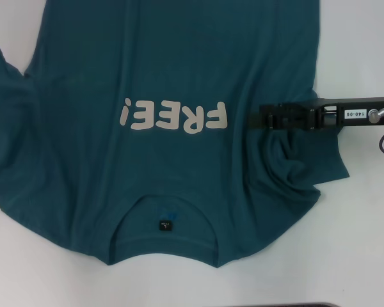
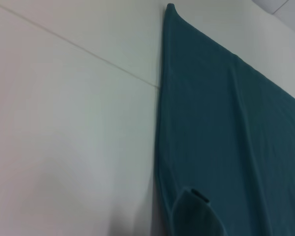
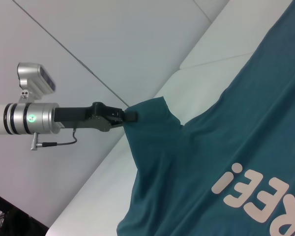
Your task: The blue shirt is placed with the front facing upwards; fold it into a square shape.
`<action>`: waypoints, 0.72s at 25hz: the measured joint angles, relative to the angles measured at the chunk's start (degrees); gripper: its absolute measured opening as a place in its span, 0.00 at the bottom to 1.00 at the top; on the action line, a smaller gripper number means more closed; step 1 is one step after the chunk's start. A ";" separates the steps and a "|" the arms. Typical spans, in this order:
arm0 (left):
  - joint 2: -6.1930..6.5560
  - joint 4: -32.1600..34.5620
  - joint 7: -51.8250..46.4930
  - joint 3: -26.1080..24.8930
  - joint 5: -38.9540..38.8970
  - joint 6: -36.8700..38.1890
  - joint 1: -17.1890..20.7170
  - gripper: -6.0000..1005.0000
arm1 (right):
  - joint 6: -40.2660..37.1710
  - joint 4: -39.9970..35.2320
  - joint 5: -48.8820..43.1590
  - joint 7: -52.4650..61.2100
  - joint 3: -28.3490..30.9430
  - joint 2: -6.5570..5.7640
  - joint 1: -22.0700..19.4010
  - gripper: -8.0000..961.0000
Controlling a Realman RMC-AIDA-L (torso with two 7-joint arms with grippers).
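Note:
The blue shirt (image 1: 173, 70) lies front up on the white table, its cream "FREE!" lettering (image 1: 174, 116) across the middle and the neckline with a black tag (image 1: 164, 226) towards me. My right gripper (image 1: 257, 118) reaches in from the right, low over the bunched cloth of the shirt's right sleeve (image 1: 301, 157). My left gripper is outside the head view. In the right wrist view the left gripper (image 3: 131, 116) is shut on the hem of the left sleeve (image 3: 150, 115) and holds it up off the table. The left wrist view shows the shirt's long side edge (image 2: 160, 123).
White table (image 1: 361, 243) surrounds the shirt on the right and front. A seam line in the tabletop (image 2: 78, 46) runs beside the shirt's left edge. A dark strip (image 1: 307, 304) lies along the front border.

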 joint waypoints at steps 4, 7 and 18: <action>0.45 -0.91 -0.21 -0.01 2.18 0.03 -1.26 0.05 | 0.00 0.00 -0.16 0.00 0.00 0.00 -0.01 0.94; 0.65 -1.76 -0.72 0.32 3.61 0.75 -1.83 0.05 | 0.00 0.01 -0.19 0.00 0.00 0.00 -0.07 0.94; -4.12 -4.38 -2.58 0.55 1.59 8.39 -1.87 0.05 | 0.03 0.14 -0.26 -0.01 0.00 0.00 -0.08 0.94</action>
